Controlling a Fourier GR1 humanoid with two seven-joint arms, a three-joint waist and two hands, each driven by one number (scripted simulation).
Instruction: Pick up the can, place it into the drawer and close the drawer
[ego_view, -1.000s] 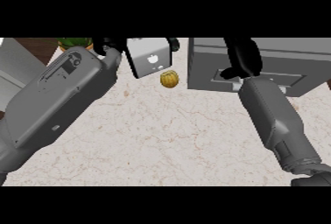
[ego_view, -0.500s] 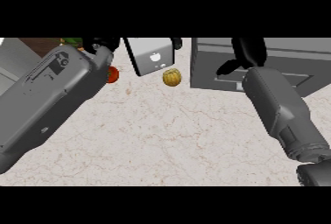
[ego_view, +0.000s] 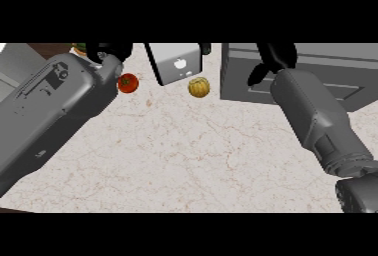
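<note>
While we look straight down, table (ego_view: 184, 160): pale marbled top, filling the middle and lower frame.
Right forearm (ego_view: 317, 120): grey, running from the lower right corner up towards the upper right.
Left forearm (ego_view: 52, 110): big grey bulk, slanting from the lower left edge to the upper left.
Squash (ego_view: 198, 87): the yellow-brown ribbed one, on the table above centre, just under the lower right corner of the box and left of the drawer unit. No robot hand is on it!
Tomato (ego_view: 128, 83): red, on the table left of the squash, tucked against the end of the left forearm.
Box (ego_view: 176, 62): silvery, apple mark on its face, top centre, between tomato and drawer unit.
Drawer unit (ego_view: 332, 75): dark grey, upper right, panelled face towards us; open or closed, cannot tell.
Right robot hand (ego_view: 275, 54): black, over the left part of the drawer unit, partly cut by the top edge; spread or pressed together, cannot tell.
Left robot hand (ego_view: 111, 50): black, top left, above the tomato, mostly cut off; cannot tell its state either.
Green thing (ego_view: 78, 47): a sliver at the far top left.
</note>
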